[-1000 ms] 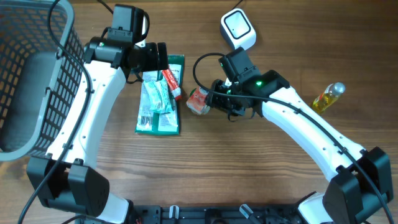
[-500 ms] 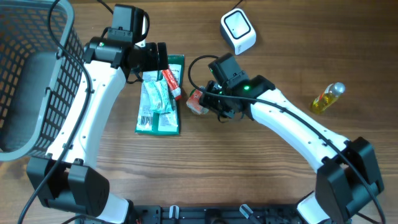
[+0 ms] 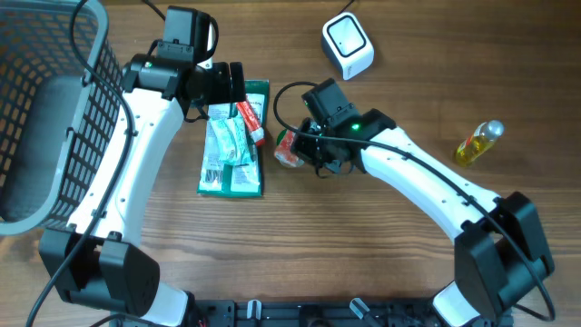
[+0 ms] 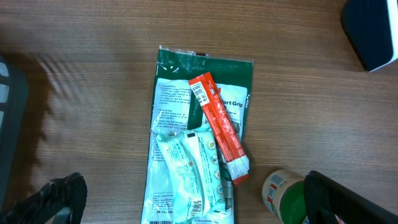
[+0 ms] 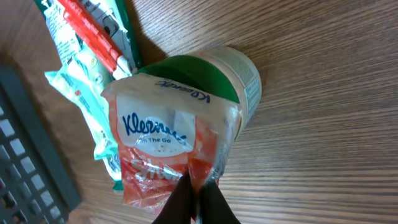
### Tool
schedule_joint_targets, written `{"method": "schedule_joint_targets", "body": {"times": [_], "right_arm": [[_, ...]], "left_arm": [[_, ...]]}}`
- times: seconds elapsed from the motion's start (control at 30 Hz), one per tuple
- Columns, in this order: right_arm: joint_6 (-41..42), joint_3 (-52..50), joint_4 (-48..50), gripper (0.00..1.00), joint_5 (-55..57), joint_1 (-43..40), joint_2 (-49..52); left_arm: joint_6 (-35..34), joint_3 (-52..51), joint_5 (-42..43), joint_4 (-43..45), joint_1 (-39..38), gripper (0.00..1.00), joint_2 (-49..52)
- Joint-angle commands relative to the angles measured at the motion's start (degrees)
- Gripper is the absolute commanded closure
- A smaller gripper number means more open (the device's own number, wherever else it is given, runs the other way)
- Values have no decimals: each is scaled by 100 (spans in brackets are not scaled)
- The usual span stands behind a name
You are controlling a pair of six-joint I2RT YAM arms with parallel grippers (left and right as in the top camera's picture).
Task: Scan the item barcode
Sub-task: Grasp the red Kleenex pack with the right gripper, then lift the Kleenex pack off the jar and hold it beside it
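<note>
Right tool nipped shut on the tissue pack; left tool spread wide over the packet pile.

Only the right wrist view shows the grip: both fingertips meet on the crinkled film at the pack's lower edge, and the soft red-and-clear wrap with its white label lies against a round tub with a green lid. From overhead the pack is only a small red patch at the tool's tip, well below the white rounded-square scanner. The left wrist view shows the flat green packet, a glossy red stick lying slantwise across it, and pale mint wrappers below. Overhead adds the grey wire basket at left and a small yellow bottle at right on the wood-grain bench.
</note>
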Motion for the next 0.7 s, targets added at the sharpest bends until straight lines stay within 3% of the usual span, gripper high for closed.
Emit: {"method": "schedule_joint_targets", "body": {"times": [0.0,0.23,0.43,0.67], "right_arm": [[-782,-39,-20,96,-208,-229,-555],[-3088,-39,-234,96,-2750,-1209,-1497],[-5910,-42,-868,95,-6690,-2033,-1617],[-7442,-42,-1711,96,-7803,-2061,-1617]], "left_arm": [[-55,17,-72,13,22,0,57],[-52,17,-72,13,22,0,57],[-55,17,-72,13,22,0,57],[-55,17,-72,13,22,0,57]]}}
